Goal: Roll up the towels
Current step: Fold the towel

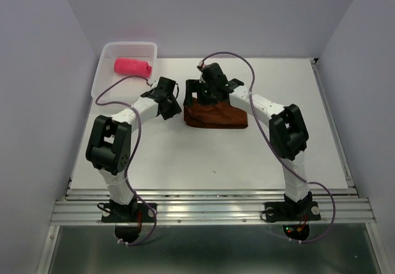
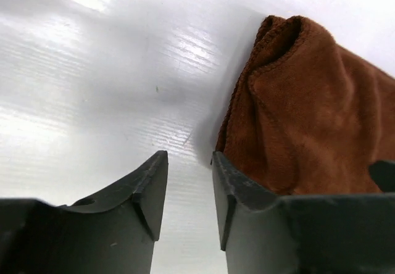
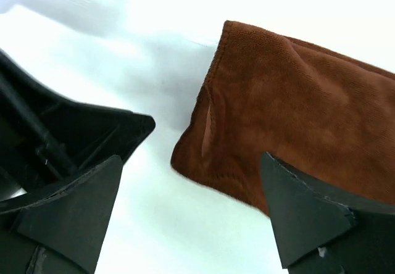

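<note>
Towels lie well apart in the top view. The rust-brown towel [image 1: 216,117] is a soft, flattish, roughly rectangular bundle on the smooth white surface [image 1: 216,163]. The pink towel [image 1: 133,67] sits as a tight roll inside the white perforated plastic basket [image 1: 102,83] at the far left corner. Both arms bend toward the brown bundle, the left jaws just beside its left edge, the right jaws over its far left part.

From the left wrist, the black left jaws stand slightly apart with nothing between them, the fuzzy folded brown cloth just beside the right finger.

From the right wrist, the right jaws gape wide, holding nothing, above the towel's hemmed, rounded corner.
</note>
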`<control>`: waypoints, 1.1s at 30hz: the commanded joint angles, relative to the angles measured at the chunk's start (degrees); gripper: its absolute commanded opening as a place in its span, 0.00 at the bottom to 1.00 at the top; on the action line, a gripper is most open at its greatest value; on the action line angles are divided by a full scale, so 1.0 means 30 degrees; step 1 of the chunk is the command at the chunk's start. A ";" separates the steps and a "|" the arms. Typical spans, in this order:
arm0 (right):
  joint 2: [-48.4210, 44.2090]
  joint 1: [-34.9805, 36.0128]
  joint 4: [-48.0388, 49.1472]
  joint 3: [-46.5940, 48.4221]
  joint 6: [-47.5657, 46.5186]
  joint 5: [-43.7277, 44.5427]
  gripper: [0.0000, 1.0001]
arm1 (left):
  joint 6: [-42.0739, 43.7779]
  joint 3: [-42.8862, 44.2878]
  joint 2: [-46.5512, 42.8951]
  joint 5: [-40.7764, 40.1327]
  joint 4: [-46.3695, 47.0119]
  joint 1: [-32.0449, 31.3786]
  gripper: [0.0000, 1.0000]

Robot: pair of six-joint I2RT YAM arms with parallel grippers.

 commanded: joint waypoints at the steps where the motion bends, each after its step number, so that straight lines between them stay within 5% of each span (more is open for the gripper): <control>1: -0.3159 -0.0738 0.1000 -0.0779 -0.0230 0.0344 1.00 | -0.0267 -0.0194 -0.2199 -0.1037 -0.1122 0.0046 0.46; 4: -0.4654 -0.1819 0.0971 -0.2618 0.0004 0.0579 1.00 | -0.0267 0.0069 -0.2668 -0.0423 -0.1093 -0.0333 0.58; 8: -0.5827 -0.4159 0.1001 -0.4581 0.0035 -0.0063 1.00 | -0.0033 0.1355 -0.2495 -0.0070 -0.1093 -0.1738 0.89; 10: -0.5917 -0.4952 0.1029 -0.5200 -0.0461 -0.0212 1.00 | 0.0171 0.2729 -0.1536 0.0424 -0.0743 -0.2586 0.93; 16: -0.4047 -0.6361 0.0942 -0.4385 -0.1313 -0.1765 1.00 | 0.0348 0.4375 0.0843 0.2039 -0.0390 -0.3470 0.93; 25: -0.1230 -0.6539 0.0825 -0.3825 -0.1842 0.0312 1.00 | 0.0465 0.4201 0.3449 0.1835 -0.0302 -0.3120 0.93; 29: -0.2046 -0.6715 0.0941 -0.5667 -0.1344 0.1573 1.00 | 0.0552 0.4989 0.4652 0.1571 -0.0798 -0.2446 0.93; 33: -0.4997 -0.6512 0.4033 -1.2086 0.0694 -0.0380 1.00 | 0.1923 0.7151 0.6025 0.1273 -0.0510 -0.2445 0.93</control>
